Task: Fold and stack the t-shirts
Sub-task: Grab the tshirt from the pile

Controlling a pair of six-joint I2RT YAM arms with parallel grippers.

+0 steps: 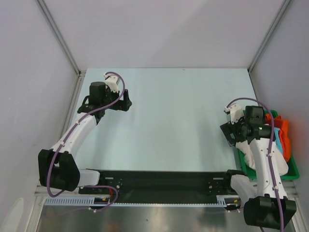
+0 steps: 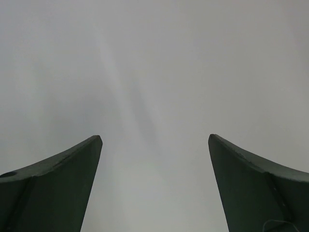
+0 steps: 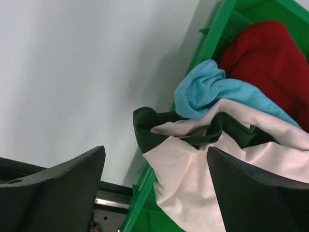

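The t-shirts lie crumpled together in a green bin [image 3: 212, 34] at the table's right edge. In the right wrist view the cream-white shirt [image 3: 193, 179] drapes over the bin's rim, with its own dark green trim along its upper edge. No print shows. The cream shirt also shows in the top view [image 1: 251, 162]. My right gripper [image 3: 155, 149] is open and empty, hovering above the cream shirt at the bin's left rim; it also shows in the top view [image 1: 231, 131]. My left gripper [image 1: 125, 101] is open and empty over the bare table at far left [image 2: 155, 137].
Besides the cream shirt, the bin [image 1: 291, 171] holds a light blue cloth [image 3: 212, 92] and a red cloth [image 3: 270, 58]. The pale table top [image 1: 178, 116] is walled at the back and both sides. A black rail [image 1: 164, 180] runs along the near edge.
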